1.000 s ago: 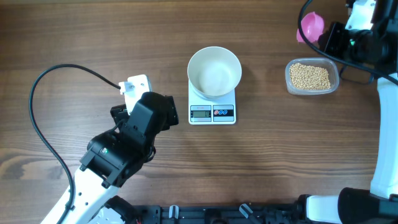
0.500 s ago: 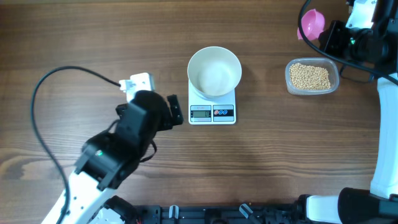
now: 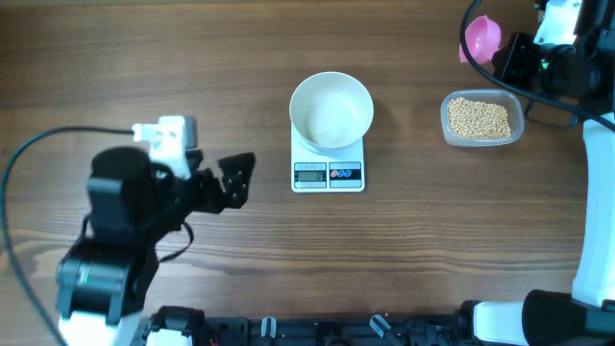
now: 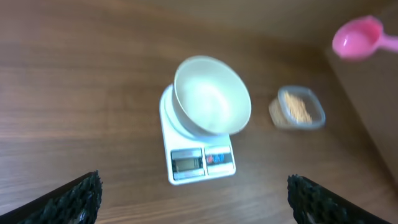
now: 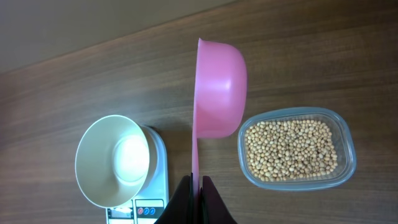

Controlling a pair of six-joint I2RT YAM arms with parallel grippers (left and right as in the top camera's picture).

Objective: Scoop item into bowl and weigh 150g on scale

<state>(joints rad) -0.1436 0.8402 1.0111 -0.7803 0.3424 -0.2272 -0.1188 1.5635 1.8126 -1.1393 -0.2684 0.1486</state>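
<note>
Wood table point(image 3: 432, 240); bowl point(image 3: 332, 111) on scale point(image 3: 328, 183); display point(image 3: 309, 174) too small to read.

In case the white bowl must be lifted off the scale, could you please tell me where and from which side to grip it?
Probably the rim: the bowl stands upright and empty on the scale, so a finger fits inside. Come from above at the side facing the open left gripper, one finger inside, one outside.
</note>
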